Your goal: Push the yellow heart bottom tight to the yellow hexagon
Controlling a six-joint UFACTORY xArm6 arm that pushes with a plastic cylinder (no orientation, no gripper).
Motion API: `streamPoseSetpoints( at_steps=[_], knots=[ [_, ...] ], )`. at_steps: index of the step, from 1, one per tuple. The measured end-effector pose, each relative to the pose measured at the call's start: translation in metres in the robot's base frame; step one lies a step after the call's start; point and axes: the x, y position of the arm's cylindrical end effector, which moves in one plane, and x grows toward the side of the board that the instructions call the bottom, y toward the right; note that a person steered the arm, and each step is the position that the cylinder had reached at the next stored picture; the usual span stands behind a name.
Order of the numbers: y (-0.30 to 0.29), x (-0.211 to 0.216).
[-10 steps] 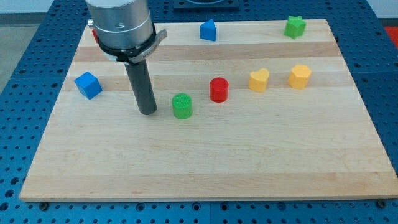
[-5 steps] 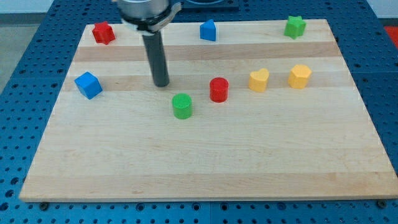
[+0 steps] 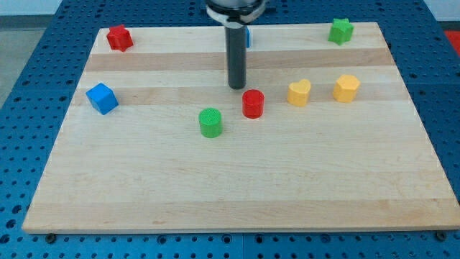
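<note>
A pale wooden bench with lengthwise grain sits on a blue perforated base, small plastic blocks scattered over it.

My tip stands just up and to the view's left of the red cylinder, not touching it; there are no jaws, only a plain dark rod holding nothing. The yellow heart lies to the view's right of the red cylinder, well apart from my tip, with the yellow hexagon near its right and a gap between them. From the red cylinder, the ridged green cylinder is lower left, the blue cube far left, the red block upper left, the green star upper right.
</note>
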Motion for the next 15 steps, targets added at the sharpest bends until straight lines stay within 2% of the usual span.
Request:
streamPoseSetpoints(
  at_steps=[2,4,6,12,15],
  knots=[
    [0.066,0.0],
    [0.106,0.001],
    [0.091,0.003],
    [0.064,0.069],
    [0.048,0.08]
  ],
)
